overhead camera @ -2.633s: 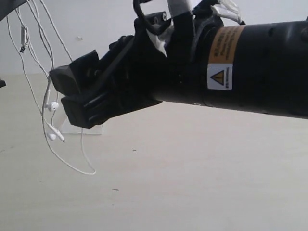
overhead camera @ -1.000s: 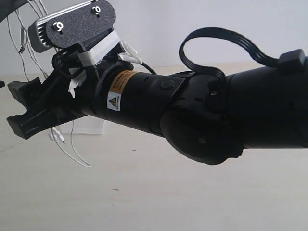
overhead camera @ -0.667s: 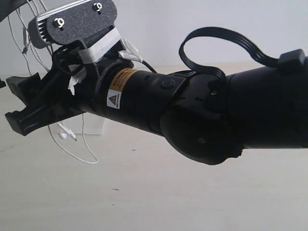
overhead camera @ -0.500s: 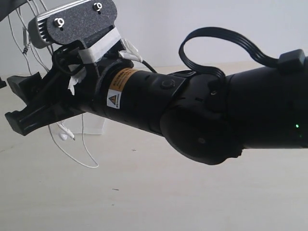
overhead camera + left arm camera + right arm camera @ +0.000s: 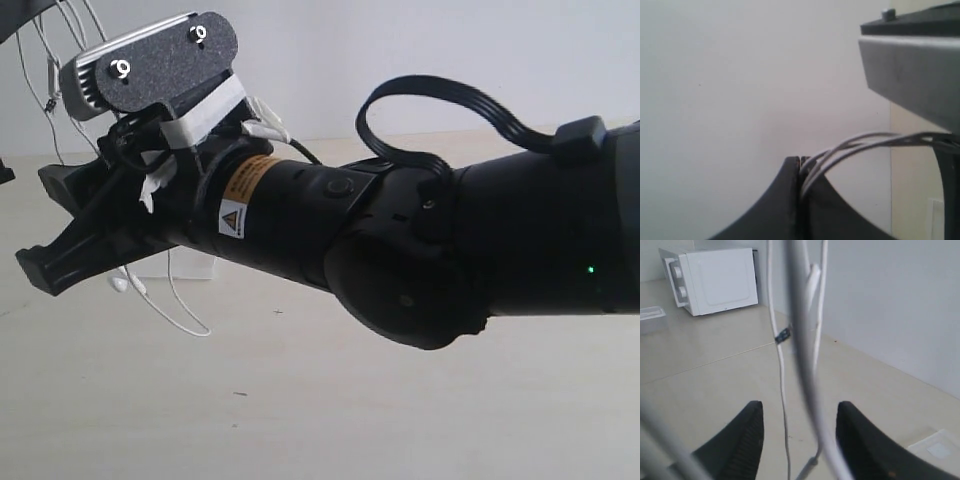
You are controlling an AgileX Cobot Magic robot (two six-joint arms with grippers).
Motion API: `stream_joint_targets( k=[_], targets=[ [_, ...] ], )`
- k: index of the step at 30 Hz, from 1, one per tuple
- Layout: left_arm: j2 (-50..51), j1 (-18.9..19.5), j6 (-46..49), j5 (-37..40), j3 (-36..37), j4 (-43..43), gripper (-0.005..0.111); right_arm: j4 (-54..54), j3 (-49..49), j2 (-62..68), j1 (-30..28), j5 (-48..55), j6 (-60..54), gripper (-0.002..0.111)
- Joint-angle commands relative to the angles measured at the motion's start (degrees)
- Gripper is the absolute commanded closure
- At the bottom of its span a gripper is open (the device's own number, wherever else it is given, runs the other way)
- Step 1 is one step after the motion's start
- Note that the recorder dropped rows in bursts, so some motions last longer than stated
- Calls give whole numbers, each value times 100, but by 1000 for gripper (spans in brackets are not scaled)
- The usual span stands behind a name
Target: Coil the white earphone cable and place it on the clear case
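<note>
The white earphone cable (image 5: 186, 318) hangs in several strands from the top left corner, and its earbuds (image 5: 121, 283) dangle just above the table. My left gripper (image 5: 801, 167) is shut on a bunch of those strands (image 5: 875, 141), held high in front of the wall. My right gripper (image 5: 38, 222) has reached across to the left and stands half open. In the right wrist view its jaws (image 5: 799, 406) straddle the hanging strands (image 5: 782, 390) without touching them. The clear case (image 5: 192, 268) lies on the table, mostly hidden behind the right arm; it also shows as the clear case (image 5: 939, 448).
The bulky black right arm (image 5: 480, 250) with its wrist camera (image 5: 150, 60) fills most of the exterior view. A white box like a small microwave (image 5: 715, 279) and a clear container (image 5: 650, 315) stand far off on the beige table (image 5: 330, 400).
My right arm has pushed further left across the view, and in the last half second its gripper dipped a little and partly closed. The hanging cable loop swayed slightly to the right.
</note>
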Motion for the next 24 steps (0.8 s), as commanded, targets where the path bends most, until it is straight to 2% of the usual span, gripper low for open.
stream_joint_targets(
  k=[1, 15, 24],
  targets=[
    [-53, 10, -66, 8, 16, -82, 107, 7, -39, 42, 4, -80, -25, 64],
    [-53, 10, -66, -51, 16, -163, 107, 7, -39, 158, 4, -172, -25, 65],
    [-53, 10, -66, -51, 16, -377, 107, 7, -39, 175, 4, -167, -25, 95]
  ],
)
